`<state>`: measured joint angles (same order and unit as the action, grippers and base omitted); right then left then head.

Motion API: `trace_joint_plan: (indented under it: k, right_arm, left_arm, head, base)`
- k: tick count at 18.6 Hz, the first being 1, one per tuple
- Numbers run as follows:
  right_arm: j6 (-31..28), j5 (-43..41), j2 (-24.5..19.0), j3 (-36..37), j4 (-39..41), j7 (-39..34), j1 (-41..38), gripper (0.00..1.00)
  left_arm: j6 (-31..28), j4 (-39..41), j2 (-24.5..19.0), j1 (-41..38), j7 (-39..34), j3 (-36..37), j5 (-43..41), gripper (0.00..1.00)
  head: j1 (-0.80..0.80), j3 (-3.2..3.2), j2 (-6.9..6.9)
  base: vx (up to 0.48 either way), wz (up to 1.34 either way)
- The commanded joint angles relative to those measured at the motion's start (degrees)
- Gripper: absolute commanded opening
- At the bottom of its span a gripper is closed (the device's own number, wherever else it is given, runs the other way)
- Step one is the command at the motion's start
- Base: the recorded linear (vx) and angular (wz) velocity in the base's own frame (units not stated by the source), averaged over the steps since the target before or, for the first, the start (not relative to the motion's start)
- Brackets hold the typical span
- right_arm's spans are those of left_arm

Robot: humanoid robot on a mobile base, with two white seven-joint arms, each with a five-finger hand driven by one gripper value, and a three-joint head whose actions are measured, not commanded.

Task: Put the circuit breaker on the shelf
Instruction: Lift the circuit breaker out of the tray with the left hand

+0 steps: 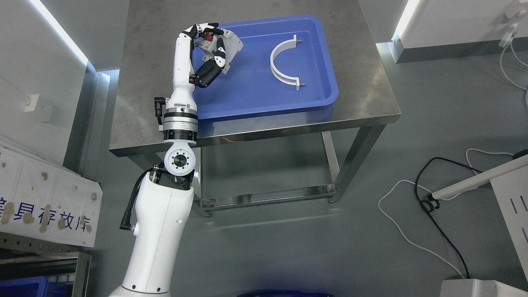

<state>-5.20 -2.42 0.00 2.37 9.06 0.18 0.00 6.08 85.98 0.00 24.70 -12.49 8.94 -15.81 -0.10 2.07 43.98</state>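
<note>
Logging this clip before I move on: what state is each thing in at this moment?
left hand: fingers closed on the circuit breaker
circuit breaker: gripped, at the tray's far left corner
blue tray: flat on the steel table
white curved bracket: lying loose in the tray, untouched

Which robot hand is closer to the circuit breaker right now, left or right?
Left. The left robot hand is wrapped around the circuit breaker above the blue tray. The right robot hand is out of view.
</note>
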Motion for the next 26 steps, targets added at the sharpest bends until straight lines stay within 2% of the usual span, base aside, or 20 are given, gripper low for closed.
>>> trace_joint_plan:
  k: [1, 4, 9, 16, 26]
  right_arm:
    - [2.5, 0.1, 1.0, 0.0, 0.0, 0.0, -0.9, 1.0]
    - [2.5, 0.0, 1.0, 0.0, 0.0, 0.0, -0.9, 1.0]
    - [2.5, 0.0, 1.0, 0.0, 0.0, 0.0, -0.9, 1.0]
    - [2.5, 0.1, 1.0, 0.0, 0.0, 0.0, -0.9, 1.0]
    - [2.5, 0.1, 1.0, 0.0, 0.0, 0.0, -0.9, 1.0]
  left_arm:
    - [2.0, 5.7, -1.0, -0.1, 0.1, -6.6, 7.8, 0.02]
    - [4.1, 7.6, -1.0, -1.3, 0.3, -6.7, 11.0, 0.02]
    - [5.8, 8.8, -1.0, -4.8, 0.5, -5.5, 11.2, 0.02]
    - [5.8, 9.7, -1.0, -5.9, 0.8, -5.9, 11.3, 0.02]
    - [5.3, 11.8, -1.0, -10.6, 7.3, -7.4, 11.2, 0.02]
  head:
    - [0.0, 0.0, 0.0]
    - [0.0, 0.0, 0.0]
    - [0.0, 0.0, 0.0]
    - [0.0, 0.0, 0.0]
    - [0.0, 0.0, 0.0]
  base:
    - [0.0, 0.0]
    - [0.0, 0.0]
    - [0.0, 0.0]
    - [0.0, 0.0]
    - [-0.025, 0.01]
